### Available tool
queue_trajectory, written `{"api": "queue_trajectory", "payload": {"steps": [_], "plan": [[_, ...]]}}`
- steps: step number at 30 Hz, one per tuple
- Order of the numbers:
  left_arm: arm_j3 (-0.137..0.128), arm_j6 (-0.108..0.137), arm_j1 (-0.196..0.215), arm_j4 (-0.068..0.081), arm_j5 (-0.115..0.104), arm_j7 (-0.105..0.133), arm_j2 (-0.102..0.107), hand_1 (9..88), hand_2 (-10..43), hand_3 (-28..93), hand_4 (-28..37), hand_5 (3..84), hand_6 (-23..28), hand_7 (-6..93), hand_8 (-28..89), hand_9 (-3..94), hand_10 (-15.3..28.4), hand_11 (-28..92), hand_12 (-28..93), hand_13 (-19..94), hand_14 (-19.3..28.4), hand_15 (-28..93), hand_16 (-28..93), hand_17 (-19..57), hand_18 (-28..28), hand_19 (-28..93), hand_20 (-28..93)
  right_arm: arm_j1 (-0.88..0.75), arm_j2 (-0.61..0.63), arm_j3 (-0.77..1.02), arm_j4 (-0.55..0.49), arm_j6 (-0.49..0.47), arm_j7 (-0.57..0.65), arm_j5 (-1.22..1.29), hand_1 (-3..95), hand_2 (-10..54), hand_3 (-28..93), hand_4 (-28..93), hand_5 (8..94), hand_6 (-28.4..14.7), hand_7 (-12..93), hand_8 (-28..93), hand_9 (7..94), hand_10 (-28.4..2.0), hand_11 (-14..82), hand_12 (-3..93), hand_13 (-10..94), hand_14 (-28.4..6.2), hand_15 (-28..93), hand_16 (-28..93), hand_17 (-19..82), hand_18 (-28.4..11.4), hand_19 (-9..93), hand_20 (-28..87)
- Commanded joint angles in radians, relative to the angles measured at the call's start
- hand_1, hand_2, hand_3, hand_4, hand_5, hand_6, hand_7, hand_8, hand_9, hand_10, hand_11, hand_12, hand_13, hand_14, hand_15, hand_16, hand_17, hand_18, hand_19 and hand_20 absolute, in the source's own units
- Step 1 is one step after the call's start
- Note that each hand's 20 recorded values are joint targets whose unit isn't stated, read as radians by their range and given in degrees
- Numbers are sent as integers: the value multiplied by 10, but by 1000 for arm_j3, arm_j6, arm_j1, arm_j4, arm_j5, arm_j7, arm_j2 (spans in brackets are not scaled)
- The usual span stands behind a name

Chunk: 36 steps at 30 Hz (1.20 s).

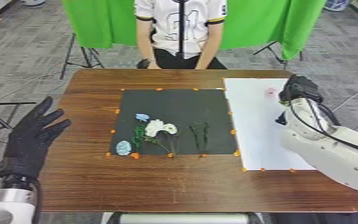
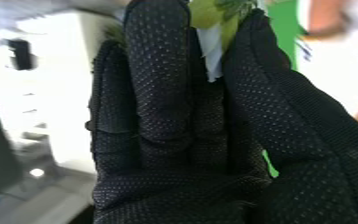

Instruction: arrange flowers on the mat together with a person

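In the head view, my right hand [image 1: 302, 90] is over the far right corner of the white sheet [image 1: 255, 125]. The right wrist view shows my right hand [image 2: 167, 100] pinching a green and white flower piece [image 2: 213, 42] between thumb and fingers. A small pink mark [image 1: 271, 92] appears beside that hand, on the sheet. My left hand [image 1: 35, 132] is open left of the black mat [image 1: 167, 107]. On the mat are white flowers [image 1: 161, 127], a small blue flower [image 1: 142, 117], a pale blue bloom [image 1: 123, 147] and green stems [image 1: 199, 135].
Orange markers [image 1: 135, 156] line the edges of the mat and the sheet on the brown table [image 1: 158, 185]. Across the table a person sits with arms lowered near its far edge. A green cloth [image 1: 104, 25] hangs behind.
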Motion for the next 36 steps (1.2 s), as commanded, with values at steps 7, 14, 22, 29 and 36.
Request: {"api": "queue_trajectory", "payload": {"steps": [7,14,22,29,36], "plan": [[0,-18,-4,4,20,-40,-15,212,75,759,-242,297,39,107,-90,291,140,184,112,203,211,441,-56,-92,168,370,156,220,-131,-236,-231,57,-160,-19,583,-95,677,-283,803,41,253,-23,920,-50,106,368,813,-4,433,279,438,-143,932,-8],[-3,-25,-9,5,27,-56,-23,213,76,759,-242,297,39,106,-90,291,140,184,112,203,211,442,-56,-92,168,370,156,239,-258,-313,-176,25,-175,1,581,-95,679,-283,801,41,253,-22,920,-51,106,368,811,-5,436,280,436,-144,932,-4],[4,-26,-16,12,17,-44,-8,212,75,760,-241,297,39,107,-90,291,140,184,111,203,211,443,-56,-92,168,370,157,225,-323,-350,-118,-8,-171,16,580,-95,680,-283,798,40,256,-22,917,-52,108,371,808,-6,441,280,432,-145,932,1],[4,-31,-26,15,22,-54,-15,212,76,759,-241,297,39,107,-90,291,140,182,112,203,210,443,-56,-92,168,370,157,206,-336,-364,-92,-42,-158,12,578,-95,682,-283,788,42,252,-30,908,-54,105,368,800,-4,442,281,428,-145,932,1],[8,-35,-34,15,25,-56,-19,213,76,759,-241,298,39,107,-90,291,140,184,112,203,210,441,-56,-92,168,369,156,209,-333,-391,-88,-83,-151,9,567,-95,688,-283,736,38,237,-47,859,-62,92,341,767,0,424,286,408,-145,923,-17]]}}
